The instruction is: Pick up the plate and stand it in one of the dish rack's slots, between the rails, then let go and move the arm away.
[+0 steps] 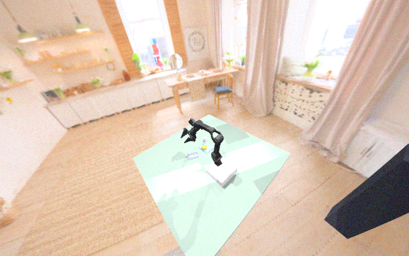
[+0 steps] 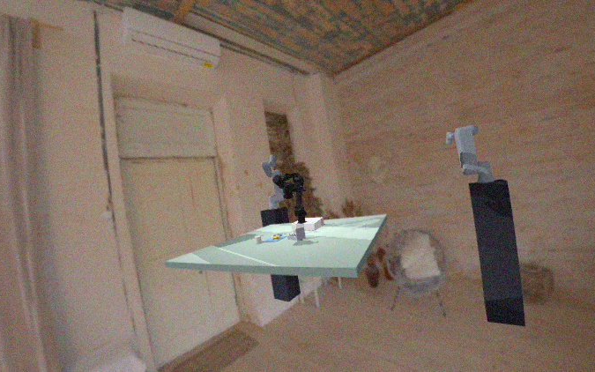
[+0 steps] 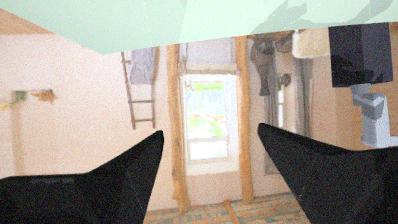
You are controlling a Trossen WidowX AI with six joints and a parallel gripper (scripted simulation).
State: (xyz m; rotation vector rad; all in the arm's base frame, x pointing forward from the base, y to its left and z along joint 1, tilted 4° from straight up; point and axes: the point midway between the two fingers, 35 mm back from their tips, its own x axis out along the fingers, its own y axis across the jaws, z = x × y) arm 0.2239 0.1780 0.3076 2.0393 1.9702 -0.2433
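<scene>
My gripper (image 1: pixel 185 136) (image 3: pixel 211 131) is open and empty, raised high above the table, with its fingers wide apart. A small yellow round thing (image 1: pixel 204 147) (image 2: pixel 276 236), perhaps the plate, lies on a flat blue piece; it is too small to tell its exact shape. The small grey dish rack (image 1: pixel 192 155) (image 2: pixel 292 237) stands on the table beside them. A grey upright piece (image 2: pixel 300 233) shows at the rack in the exterior view; I cannot tell what it is. The wrist view shows neither plate nor rack.
The blue piece (image 1: pixel 208 150) (image 2: pixel 270 240) lies under the yellow thing. A small white cup-like object (image 1: pixel 205 139) (image 2: pixel 257 239) stands near it. A white block (image 1: pixel 220 174) (image 2: pixel 312 225) is by the arm's base on the pale green table (image 1: pixel 205 210) (image 2: pixel 317 256).
</scene>
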